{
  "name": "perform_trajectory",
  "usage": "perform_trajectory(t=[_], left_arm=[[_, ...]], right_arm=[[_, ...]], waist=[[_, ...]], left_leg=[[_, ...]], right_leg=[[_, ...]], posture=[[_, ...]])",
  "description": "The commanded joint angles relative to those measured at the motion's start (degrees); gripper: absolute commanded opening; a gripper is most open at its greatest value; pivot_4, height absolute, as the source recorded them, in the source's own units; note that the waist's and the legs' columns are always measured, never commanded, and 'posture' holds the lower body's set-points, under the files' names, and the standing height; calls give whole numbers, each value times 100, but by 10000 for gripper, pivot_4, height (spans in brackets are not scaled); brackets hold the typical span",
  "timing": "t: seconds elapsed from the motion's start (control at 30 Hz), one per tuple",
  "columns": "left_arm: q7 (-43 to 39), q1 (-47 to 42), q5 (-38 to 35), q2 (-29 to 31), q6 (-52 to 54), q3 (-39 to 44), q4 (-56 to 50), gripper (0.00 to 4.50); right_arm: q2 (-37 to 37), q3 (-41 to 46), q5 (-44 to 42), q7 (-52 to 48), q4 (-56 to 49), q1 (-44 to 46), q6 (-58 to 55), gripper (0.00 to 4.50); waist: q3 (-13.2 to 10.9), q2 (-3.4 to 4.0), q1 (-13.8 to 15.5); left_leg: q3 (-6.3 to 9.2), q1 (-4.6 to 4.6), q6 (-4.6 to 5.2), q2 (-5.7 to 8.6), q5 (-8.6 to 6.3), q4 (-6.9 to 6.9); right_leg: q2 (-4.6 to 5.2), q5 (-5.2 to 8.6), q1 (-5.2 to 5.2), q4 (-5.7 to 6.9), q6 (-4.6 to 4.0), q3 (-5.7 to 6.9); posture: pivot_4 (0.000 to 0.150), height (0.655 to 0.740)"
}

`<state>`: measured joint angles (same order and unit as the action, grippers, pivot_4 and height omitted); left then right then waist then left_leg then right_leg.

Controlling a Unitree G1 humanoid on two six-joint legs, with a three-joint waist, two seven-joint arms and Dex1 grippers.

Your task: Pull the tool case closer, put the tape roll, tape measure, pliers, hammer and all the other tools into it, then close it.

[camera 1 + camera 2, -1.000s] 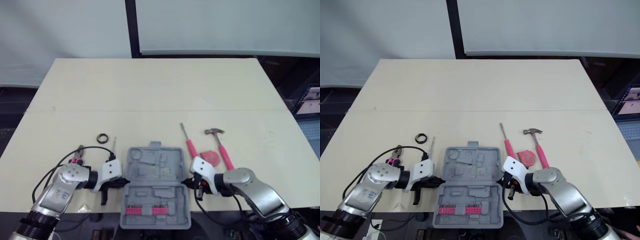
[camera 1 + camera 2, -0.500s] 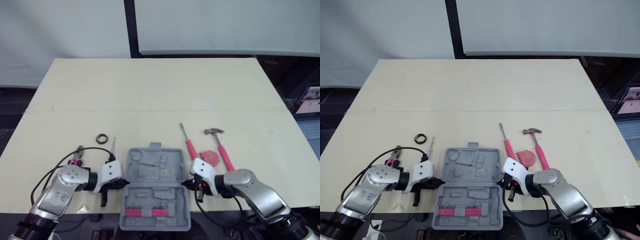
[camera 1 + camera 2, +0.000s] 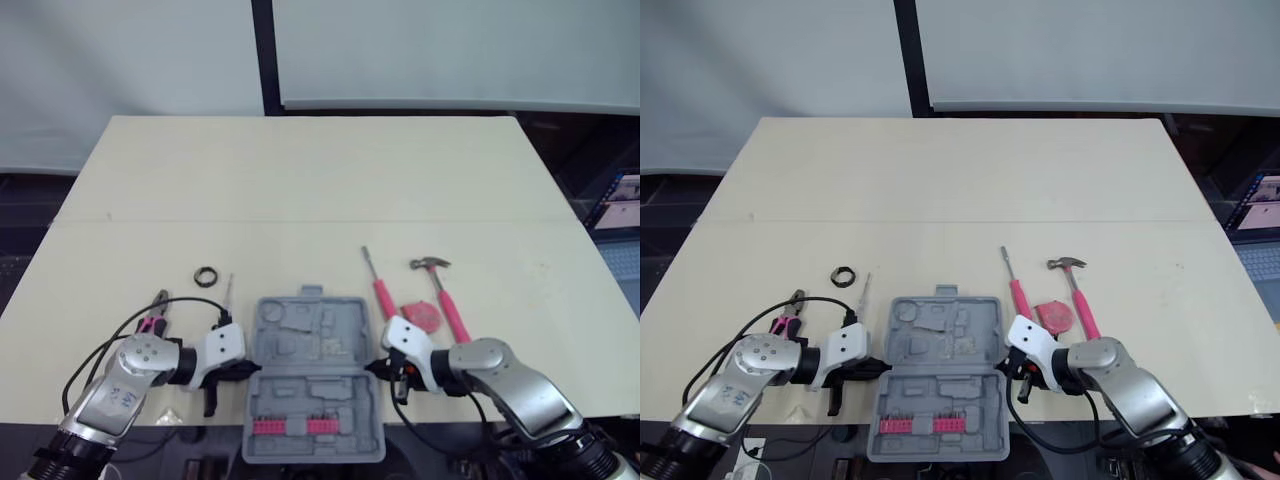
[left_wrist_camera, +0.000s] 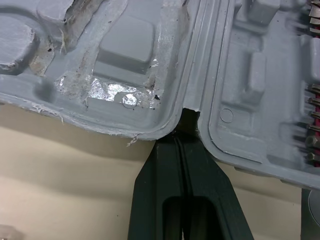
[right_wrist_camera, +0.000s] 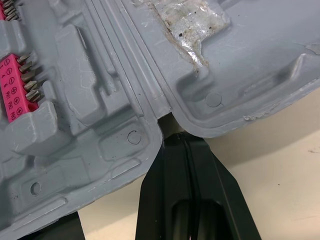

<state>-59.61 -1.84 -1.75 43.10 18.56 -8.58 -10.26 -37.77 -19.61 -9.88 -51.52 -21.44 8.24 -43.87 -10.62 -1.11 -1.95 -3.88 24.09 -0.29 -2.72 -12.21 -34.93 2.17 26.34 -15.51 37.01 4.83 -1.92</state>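
Grey tool case (image 3: pixel 312 385) lies open, both arms' jaws together at its hinge ends; hammer (image 3: pixel 448 300), screwdriver (image 3: pixel 377 285) beside.

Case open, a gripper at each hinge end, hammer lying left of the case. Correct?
No. The hammer lies right of the tool case, beside the tape measure, as the left eye view shows. The rest holds: case open, left gripper and right gripper at its hinge ends.

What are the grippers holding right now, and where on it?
Both hold the case: the left gripper and the right gripper each pinch its hinge line, at opposite ends.
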Motion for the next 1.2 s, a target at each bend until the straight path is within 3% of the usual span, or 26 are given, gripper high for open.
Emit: perform_trajectory(t=[0.03, 0.23, 0.4, 0.5, 0.67, 0.73, 0.97, 1.2], left_arm=[[-11, 30, -6, -3, -56, -165, 111, 0], [-173, 388, -401, 445, -185, 536, -88, 0], [-657, 1116, -1762, 695, -3, 2188, -290, 0], [-846, 1571, -2642, 883, 931, 3433, -303, 9041], [-907, 2278, -3293, 1128, 2088, 5155, 278, 34407], [-721, 2346, -3082, 1135, 1900, 5533, 883, 44760], [-410, 2216, -2265, 1486, 425, 5885, 3059, 44941], [-456, 2013, -2187, 1592, -99, 5749, 3650, 44941]], right_arm=[[-15, 56, -127, 1, -213, 1, 49, 296], [-674, 878, -423, -59, -715, -248, -311, 296], [-1122, 2865, -1590, -608, -1180, -1070, -426, 296], [-1404, 4191, -2000, -1038, -959, -1688, -433, 8927], [-1823, 5825, -1829, -1498, 78, -2524, 77, 33773], [-1900, 6225, -1728, -1552, 559, -2673, 299, 44118], [-1994, 6786, -1365, -1611, 1801, -2931, 1184, 44626], [-1974, 6628, -1331, -1503, 2327, -2748, 1537, 44626]], waist=[[0, 0, 5], [-1, 0, 12], [-3, -1, 17], [-5, -4, 22], [-7, -8, 12], [-7, -8, 1], [-4, -12, -44], [-3, -12, -125]], left_leg=[[0, 0, 0, 0, 0, 0], [-1, 4, 0, 0, -3, 1], [-1, 6, -2, -2, -6, 17], [-1, 5, -1, -1, -7, 24], [-3, 1, 10, 5, -13, 25], [-4, -3, 11, 4, -14, 27], [-18, -5, 7, 4, -16, 72], [-24, -7, 6, 5, -17, 89]], right_leg=[[0, 0, 0, -1, 0, 0], [2, 0, -2, -4, 0, 0], [1, 1, -4, -13, -3, 4], [2, 3, -1, -23, -6, 3], [7, 2, 10, -50, -6, 1], [7, 2, 9, -50, -7, -1], [12, 2, -1, -87, -17, -10], [21, 2, -2, -94, -18, -10]], posture=[[1500, 7400], [1500, 7400], [1500, 7400], [1500, 7400], [1500, 7400], [1500, 7400], [1500, 7400], [1500, 7400]])
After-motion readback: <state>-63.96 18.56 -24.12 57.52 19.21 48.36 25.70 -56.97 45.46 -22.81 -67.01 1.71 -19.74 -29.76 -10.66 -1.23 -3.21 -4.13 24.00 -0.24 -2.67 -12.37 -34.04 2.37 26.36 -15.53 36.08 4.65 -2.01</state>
